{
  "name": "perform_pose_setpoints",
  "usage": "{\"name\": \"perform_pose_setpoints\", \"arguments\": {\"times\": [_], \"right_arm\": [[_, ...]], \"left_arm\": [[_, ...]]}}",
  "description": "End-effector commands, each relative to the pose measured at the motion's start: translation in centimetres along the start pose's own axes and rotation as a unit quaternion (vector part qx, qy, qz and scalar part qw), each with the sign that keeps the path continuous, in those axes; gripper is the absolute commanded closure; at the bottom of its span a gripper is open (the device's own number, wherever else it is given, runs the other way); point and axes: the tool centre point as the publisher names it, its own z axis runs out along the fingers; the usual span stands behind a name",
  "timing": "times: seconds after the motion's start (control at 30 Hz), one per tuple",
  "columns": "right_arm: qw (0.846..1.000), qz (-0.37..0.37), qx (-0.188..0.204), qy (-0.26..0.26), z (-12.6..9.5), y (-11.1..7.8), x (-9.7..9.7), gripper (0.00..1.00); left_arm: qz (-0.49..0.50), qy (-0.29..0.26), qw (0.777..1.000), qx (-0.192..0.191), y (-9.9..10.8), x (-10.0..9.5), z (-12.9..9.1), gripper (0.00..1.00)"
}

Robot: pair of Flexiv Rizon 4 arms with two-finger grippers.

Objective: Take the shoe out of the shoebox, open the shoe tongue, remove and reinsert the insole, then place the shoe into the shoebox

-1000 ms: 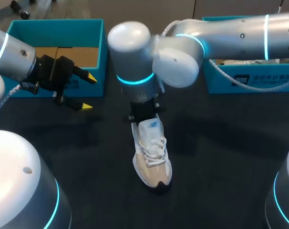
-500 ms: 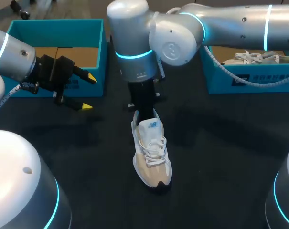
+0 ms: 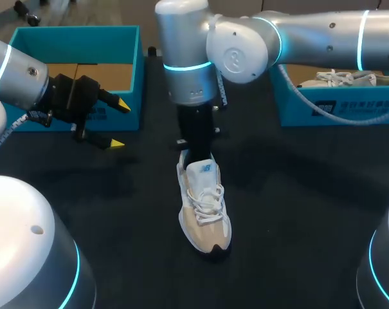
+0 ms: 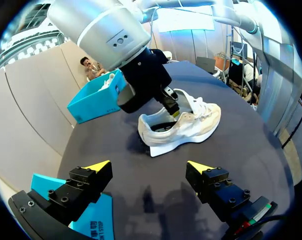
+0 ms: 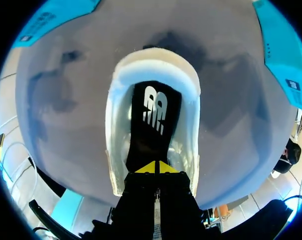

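While the shoe (image 3: 206,206) lies out of its box on the dark table (image 3: 297,193), toe toward the robot and heel away, everything else can be placed by it. Well off to the shoe's left, the left gripper (image 3: 117,123) hangs wide open and holds nothing. Behind it stands the left shoebox (image 3: 78,31), which has only bare cardboard showing inside. At the shoe's heel opening the right gripper (image 5: 155,168) reaches down at a slant into the shoe. Its two yellow tips are pressed together with no gap between them, just over the black insole (image 5: 153,115). Whether a fold of that insole is pinched between them I cannot tell. To the shoe's right and further back is the right shoebox (image 3: 348,109), with a second white shoe (image 3: 335,78) resting in it. The count is two shoeboxes, two shoes seen, one insole in view and two grippers. The shoe should handle as a light thing, with a soft mesh upper that gives under the fingers and a firmer sole that keeps its shape. The heel collar or the sides of the midfoot look like the safest holds. The insole is likely thin, floppy foam, best pinched at its heel edge and peeled up. Being so light, the shoe may rise with the insole unless the open gripper steadies it.
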Motion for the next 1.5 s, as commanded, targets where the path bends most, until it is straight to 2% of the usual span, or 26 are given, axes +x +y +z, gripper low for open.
{"name": "perform_pose_setpoints", "arguments": {"times": [0.03,0.07,0.1,0.13,0.2,0.5,0.6,0.67,0.77,1.23,1.5], "right_arm": [[1.000,0.000,0.007,0.005,0.1,-0.2,-0.1,1.00],[1.000,0.001,0.008,0.006,0.1,-0.2,-0.2,0.84],[1.000,0.002,0.009,0.007,0.1,-0.3,-0.2,0.67],[1.000,0.003,0.009,0.008,0.1,-0.3,-0.3,0.60],[1.000,0.003,0.010,0.009,0.1,-0.3,-0.3,0.52],[1.000,-0.005,0.011,0.004,-0.3,0.1,-0.2,0.43],[1.000,-0.006,0.009,0.004,-0.4,0.2,-0.1,0.30],[1.000,-0.008,0.009,0.005,-0.3,0.4,0.0,0.29],[1.000,-0.013,0.009,0.008,-0.1,0.5,0.4,0.00],[1.000,-0.001,0.011,0.001,-0.7,0.2,1.2,0.00],[0.999,0.023,-0.003,-0.022,-3.5,-1.6,1.3,0.00]], "left_arm": [[0.000,0.000,1.000,-0.002,-0.1,0.1,-0.1,1.00],[0.000,0.000,1.000,-0.002,-0.1,0.1,-0.1,1.00],[0.000,0.000,1.000,-0.002,-0.1,0.1,-0.1,0.57],[0.000,0.000,1.000,-0.002,-0.1,0.1,-0.1,0.00],[0.000,0.000,1.000,-0.002,-0.1,0.1,-0.1,0.00],[0.000,0.000,1.000,-0.002,-0.1,0.1,-0.1,0.00],[0.000,0.000,1.000,-0.002,-0.1,0.1,-0.1,0.00],[0.000,0.000,1.000,-0.002,-0.1,0.1,-0.1,0.00],[0.000,0.000,1.000,-0.002,-0.1,0.1,-0.1,0.00],[0.000,0.000,1.000,-0.002,-0.1,0.1,-0.1,0.00],[0.000,0.000,1.000,-0.002,-0.1,0.1,-0.1,0.00]]}}
